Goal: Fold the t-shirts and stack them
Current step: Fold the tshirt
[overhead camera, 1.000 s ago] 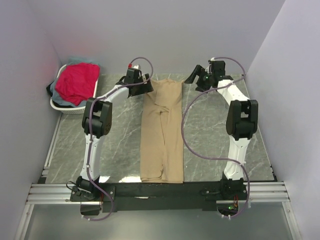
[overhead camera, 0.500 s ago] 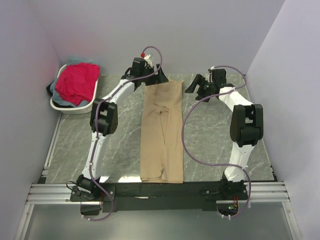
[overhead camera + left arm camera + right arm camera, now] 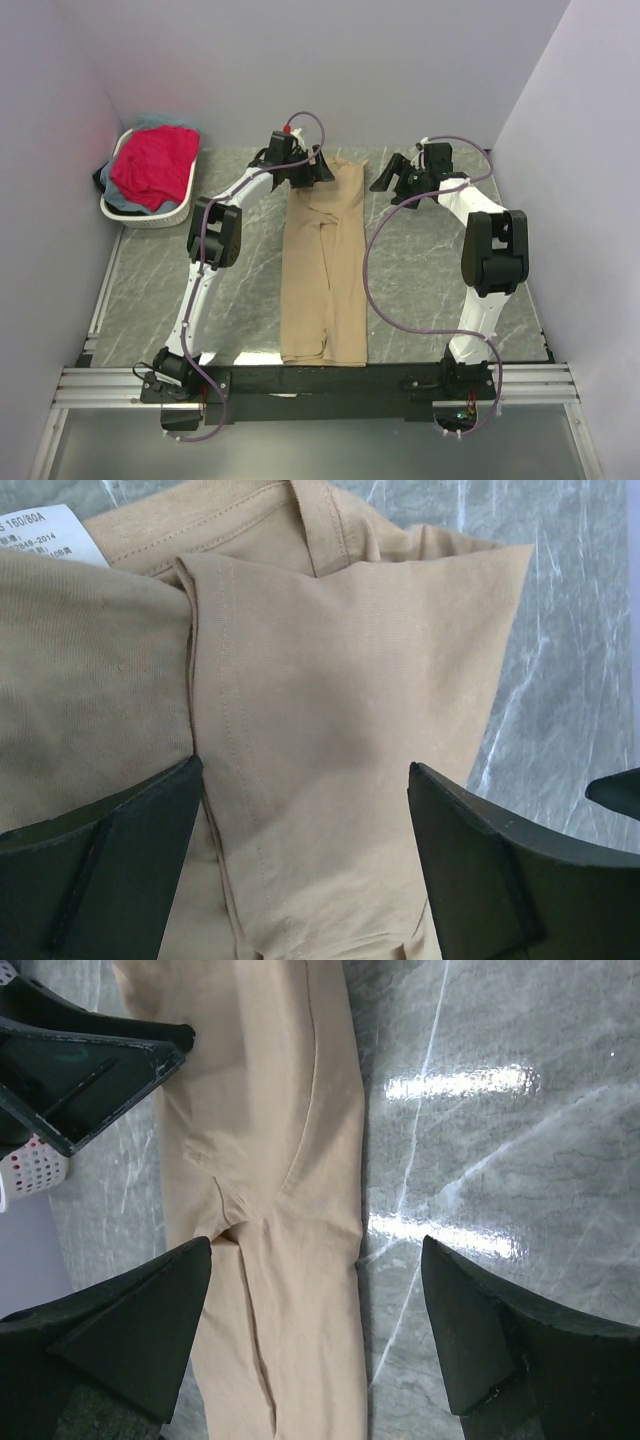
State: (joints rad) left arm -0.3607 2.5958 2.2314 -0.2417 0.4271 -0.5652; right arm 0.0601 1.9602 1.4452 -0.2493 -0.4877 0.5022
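Note:
A tan t-shirt (image 3: 325, 270) lies folded lengthwise into a long strip down the middle of the table. My left gripper (image 3: 318, 168) hovers over its far end, open. In the left wrist view its fingers (image 3: 100, 880) stand wide apart over the tan cloth (image 3: 330, 700), near the collar and a white label (image 3: 50, 530). My right gripper (image 3: 390, 180) is open just to the right of the shirt's far end. In the right wrist view it (image 3: 315, 1330) straddles the shirt's right edge (image 3: 340, 1210). A red-pink t-shirt (image 3: 155, 165) tops a pile in the basket, with pale blue cloth (image 3: 160, 122) behind it.
The white oval basket (image 3: 140, 218) stands at the far left against the wall. Grey marble tabletop (image 3: 440, 280) lies on both sides of the shirt. Walls close in the back and sides. The left gripper's finger (image 3: 90, 1070) shows at the top left of the right wrist view.
My left gripper has moved right, from beside the shirt's far left corner to over its far end. My right gripper has come slightly nearer. The shirt has not moved.

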